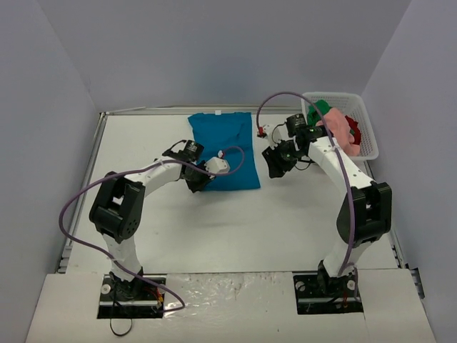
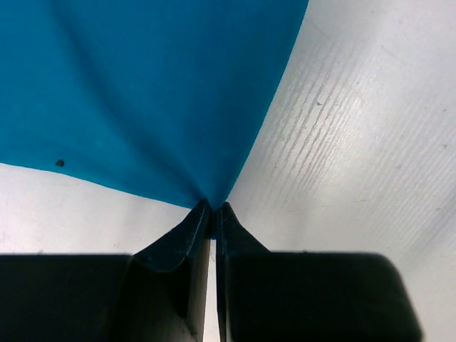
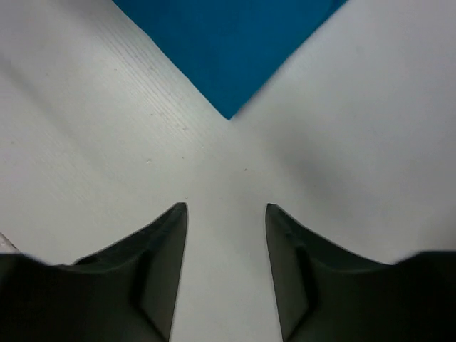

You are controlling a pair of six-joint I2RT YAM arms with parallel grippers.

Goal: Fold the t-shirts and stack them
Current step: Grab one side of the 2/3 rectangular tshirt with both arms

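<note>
A teal-blue t-shirt [image 1: 225, 146] lies flat on the white table at the back centre. My left gripper [image 1: 199, 184] is shut on its near left corner; in the left wrist view the cloth [image 2: 142, 92] runs into the closed fingertips [image 2: 214, 206]. My right gripper [image 1: 274, 165] is open and empty, just right of the shirt's near right corner, which shows in the right wrist view [image 3: 228, 50] ahead of the gripper [image 3: 226, 210]. Pink [image 1: 338, 127], green [image 1: 319, 109] and red [image 1: 352, 128] shirts sit in the basket.
A white mesh basket [image 1: 368, 136] stands at the back right, close behind my right arm. Grey walls close in the table on three sides. A raised rail [image 1: 89, 161] runs along the table's left edge.
</note>
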